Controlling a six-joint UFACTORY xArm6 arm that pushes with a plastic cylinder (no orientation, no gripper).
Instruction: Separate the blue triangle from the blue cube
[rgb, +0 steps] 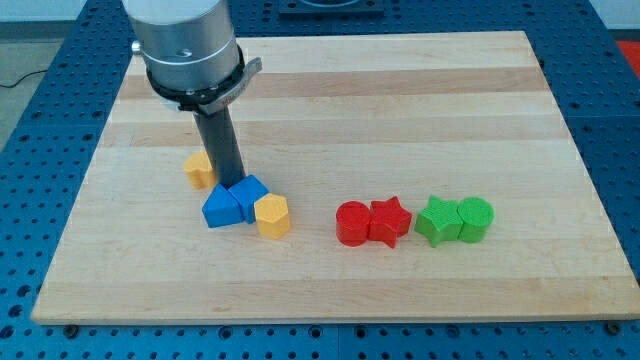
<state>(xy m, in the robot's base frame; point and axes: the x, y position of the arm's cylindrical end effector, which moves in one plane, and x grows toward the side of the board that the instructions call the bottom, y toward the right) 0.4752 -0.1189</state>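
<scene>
The blue triangle lies left of centre on the wooden board, touching the blue cube on its upper right. My tip stands just above the seam between them, at the top edge of both blue blocks. A yellow hexagon block touches the blue cube's lower right side.
A yellow block sits just left of the rod. A red cylinder and a red star touch at centre-right. A green star and a green cylinder touch further right.
</scene>
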